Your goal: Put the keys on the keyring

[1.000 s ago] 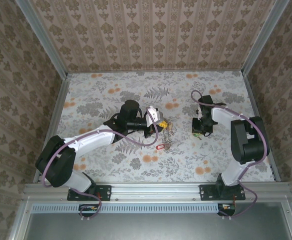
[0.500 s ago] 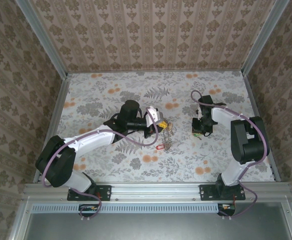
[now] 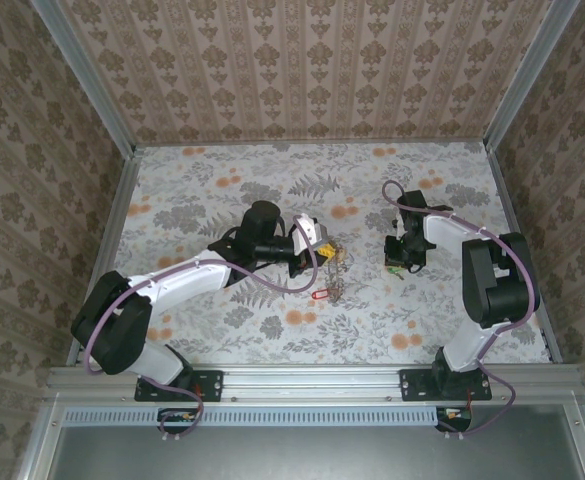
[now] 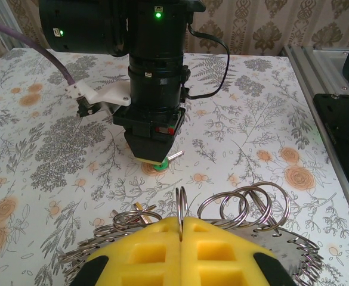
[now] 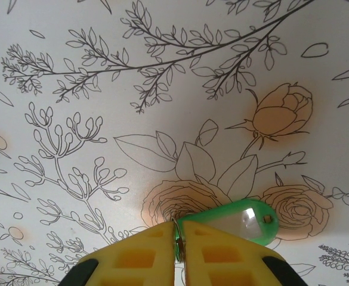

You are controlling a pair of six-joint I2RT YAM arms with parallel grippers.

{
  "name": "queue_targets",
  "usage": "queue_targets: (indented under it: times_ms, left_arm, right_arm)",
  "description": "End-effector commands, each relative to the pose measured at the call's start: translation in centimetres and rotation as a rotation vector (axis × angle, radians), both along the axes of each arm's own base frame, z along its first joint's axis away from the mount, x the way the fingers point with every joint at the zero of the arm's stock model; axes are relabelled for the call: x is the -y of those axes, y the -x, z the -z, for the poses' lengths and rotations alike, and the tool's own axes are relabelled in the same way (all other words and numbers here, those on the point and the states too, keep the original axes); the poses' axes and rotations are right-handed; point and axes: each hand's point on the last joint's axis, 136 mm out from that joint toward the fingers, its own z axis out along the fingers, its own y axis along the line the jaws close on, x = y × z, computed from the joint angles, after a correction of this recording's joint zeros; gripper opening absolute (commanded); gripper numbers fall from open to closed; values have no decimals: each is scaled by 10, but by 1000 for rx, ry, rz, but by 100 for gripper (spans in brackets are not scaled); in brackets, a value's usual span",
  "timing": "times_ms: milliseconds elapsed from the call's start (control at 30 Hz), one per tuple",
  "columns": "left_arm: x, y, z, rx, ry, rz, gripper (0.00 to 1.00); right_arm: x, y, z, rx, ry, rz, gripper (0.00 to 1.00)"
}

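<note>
**Both tools loaded, ring and green key not yet brought together**

- Left tool [image 4: 181, 223]: clenched on one upright loop of the keyring [image 4: 246, 205]. The other loops spill out to both sides of the yellow fingers [image 4: 144, 250]. The bunch sits mid-counter [image 3: 202, 190].
- Right tool [image 5: 176, 233]: clenched on the metal at the neck of the green key [image 5: 246, 220]. The green head sticks out sideways past the fingertips. It's at counter level, but I can't tell whether it's touching or just off.
- Key relation: the green key lies to the right of the keyring, at about the same depth, with open counter between them. In the left wrist view the right tool is straight ahead of the held loop. The loop faces it edge-on, and a short metal end pokes out beside the green head.
- My read: the gap closes along the left-right line, and the right tool has to bring the key's hole to the loop.
- Red key [image 3: 320, 294]: flat on the counter just near of the keyring, ungripped and closest to the left tool.
- Left arm [image 3: 187, 275]: stretched low from the near left to centre, with the tool pointing right.
- Right arm [image 3: 492, 270]: folded with the elbow high by the right edge and the forearm reaching left. The tool points straight down.
</note>
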Motion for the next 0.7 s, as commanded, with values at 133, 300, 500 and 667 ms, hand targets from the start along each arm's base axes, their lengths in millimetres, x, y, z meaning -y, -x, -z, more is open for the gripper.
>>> queue_targets:
  times_ms: [133, 300, 500, 667]
  left_arm:
    - [5, 2, -25, 46, 57, 18, 0]
    - [5, 2, -25, 47, 56, 19, 0]
    - [5, 1, -25, 46, 55, 18, 0]
    - [5, 2, -25, 47, 54, 21, 0]
  right_arm:
    - [1, -2, -2, -9, 19, -6, 10]
    - [1, -1, -1, -13, 23, -7, 12]
    - [1, -1, 1, -20, 25, -8, 12]
    - [2, -1, 0, -17, 29, -5, 12]
